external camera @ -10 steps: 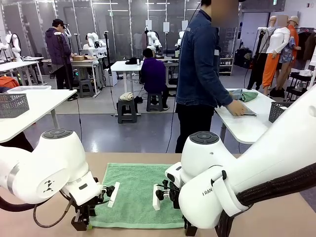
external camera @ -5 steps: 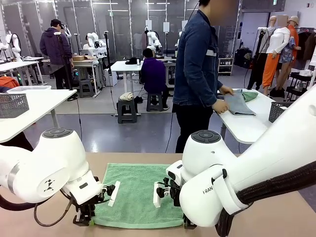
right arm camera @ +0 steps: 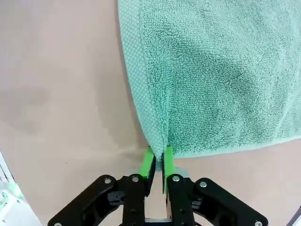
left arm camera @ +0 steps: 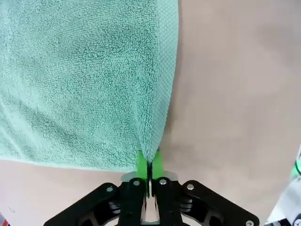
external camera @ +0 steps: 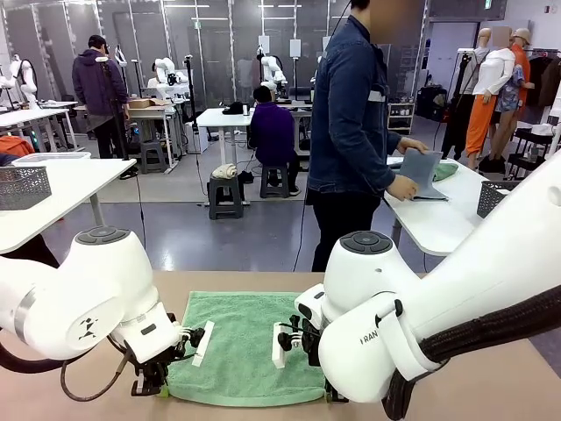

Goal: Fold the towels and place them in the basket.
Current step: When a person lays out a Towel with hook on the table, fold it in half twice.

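A mint green towel (external camera: pixel 245 346) lies flat on the tan table between my two arms. My left gripper (external camera: pixel 151 386) is at its near left corner, and in the left wrist view the gripper (left arm camera: pixel 149 162) is shut on that corner of the towel (left arm camera: pixel 84 80). My right gripper (right arm camera: pixel 159 160) is shut on the near right corner of the towel (right arm camera: pixel 216 70), with a ridge of cloth rising from the pinch. A person beyond the table holds a blue-grey towel (external camera: pixel 419 168) over a white side table. A dark wire-mesh basket (external camera: pixel 491 197) stands at that table's right end.
The bulky white right arm (external camera: pixel 421 324) covers the table's right front. Another wire-mesh basket (external camera: pixel 22 186) sits on a white table (external camera: pixel 61 197) at the far left. Bare tan tabletop (left arm camera: pixel 235 94) lies beside the towel on both sides.
Both grippers have shut on the green towel's near corners, and its near edge has lifted slightly. The person has picked the blue-grey towel up off the side table.
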Robot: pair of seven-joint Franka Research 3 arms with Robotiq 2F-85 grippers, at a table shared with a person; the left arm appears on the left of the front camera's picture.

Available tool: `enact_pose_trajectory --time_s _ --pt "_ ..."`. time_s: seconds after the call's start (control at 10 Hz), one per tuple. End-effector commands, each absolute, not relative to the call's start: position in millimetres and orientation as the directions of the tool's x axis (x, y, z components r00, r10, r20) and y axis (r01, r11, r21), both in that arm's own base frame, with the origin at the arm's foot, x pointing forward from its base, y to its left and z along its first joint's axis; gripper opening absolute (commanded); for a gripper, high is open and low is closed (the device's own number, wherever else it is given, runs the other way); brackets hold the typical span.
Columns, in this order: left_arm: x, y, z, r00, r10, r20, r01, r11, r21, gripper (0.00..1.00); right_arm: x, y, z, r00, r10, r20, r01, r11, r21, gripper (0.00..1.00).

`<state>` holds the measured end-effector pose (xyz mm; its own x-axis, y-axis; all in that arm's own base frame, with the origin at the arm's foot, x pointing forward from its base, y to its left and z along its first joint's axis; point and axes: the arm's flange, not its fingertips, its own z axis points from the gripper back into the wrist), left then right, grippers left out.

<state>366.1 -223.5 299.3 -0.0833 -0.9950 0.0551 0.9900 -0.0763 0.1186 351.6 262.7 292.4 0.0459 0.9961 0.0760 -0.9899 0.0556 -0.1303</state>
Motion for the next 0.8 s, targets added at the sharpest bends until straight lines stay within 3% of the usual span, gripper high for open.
enact_pose_trajectory --time_s 0.0,0.4,0.5,0.7 --pt "366 -223 299 -0.08 -0.995 0.057 0.99 -0.073 0.117 0.0 352 263 292 0.051 0.996 0.077 -0.99 0.061 -0.129 0.0" --pt "366 -223 299 -0.08 -0.995 0.057 0.99 -0.073 0.117 0.0 352 263 292 0.051 0.996 0.077 -0.99 0.061 -0.129 0.0" --pt "366 -224 300 -0.083 -0.995 0.056 0.99 -0.076 0.119 0.04 352 263 293 0.046 0.996 0.077 -0.99 0.056 -0.132 0.11" --pt "363 -242 320 -0.106 -0.992 0.064 0.984 -0.096 0.147 0.04 351 268 312 0.021 0.996 0.084 -0.989 0.033 -0.147 0.11"
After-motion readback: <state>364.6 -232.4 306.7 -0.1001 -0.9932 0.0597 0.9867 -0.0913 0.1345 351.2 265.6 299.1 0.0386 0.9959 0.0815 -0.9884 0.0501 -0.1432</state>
